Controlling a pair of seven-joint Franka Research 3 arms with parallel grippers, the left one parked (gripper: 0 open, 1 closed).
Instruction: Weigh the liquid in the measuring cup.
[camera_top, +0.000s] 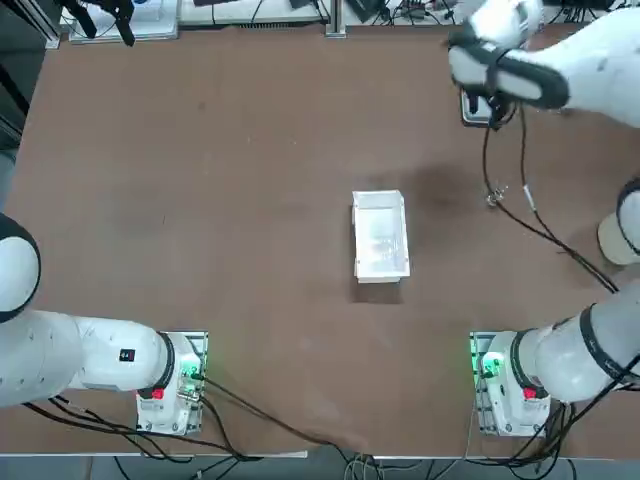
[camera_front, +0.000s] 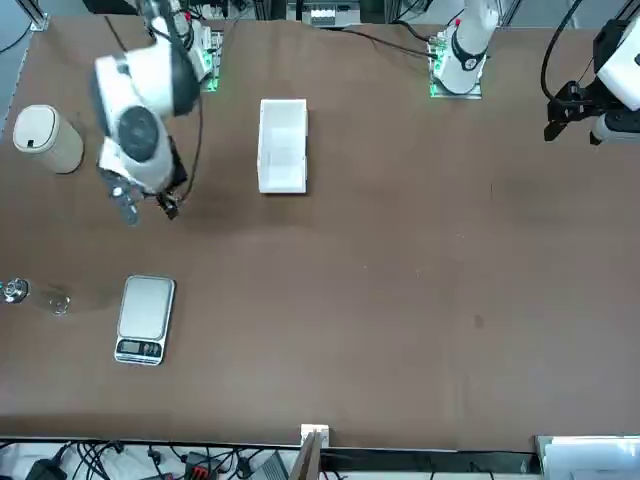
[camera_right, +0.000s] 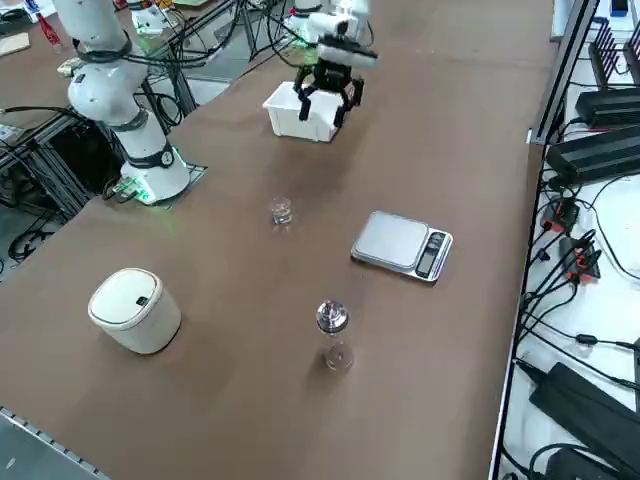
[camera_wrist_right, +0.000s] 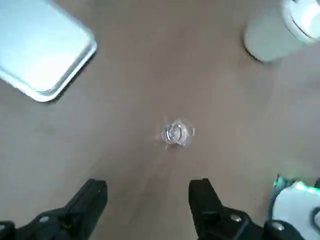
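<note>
Your right claw (camera_wrist_right: 148, 184) is wide open above the tabletop's (camera_top: 270, 300) right side; coming down off-center could tip that tiny cup (camera_wrist_right: 178, 133).

A white rectangular tray (camera_top: 381, 238) is lying open side up on the brown table (camera_right: 240, 400). A white lidded bin (camera_right: 135, 310) is standing well apart from it, and a metal-capped glass shaker (camera_right: 335, 335) is standing upright. Black boxes (camera_right: 598, 157) and tangled cables (camera_right: 548, 290) are lying beyond the table's edge.
</note>
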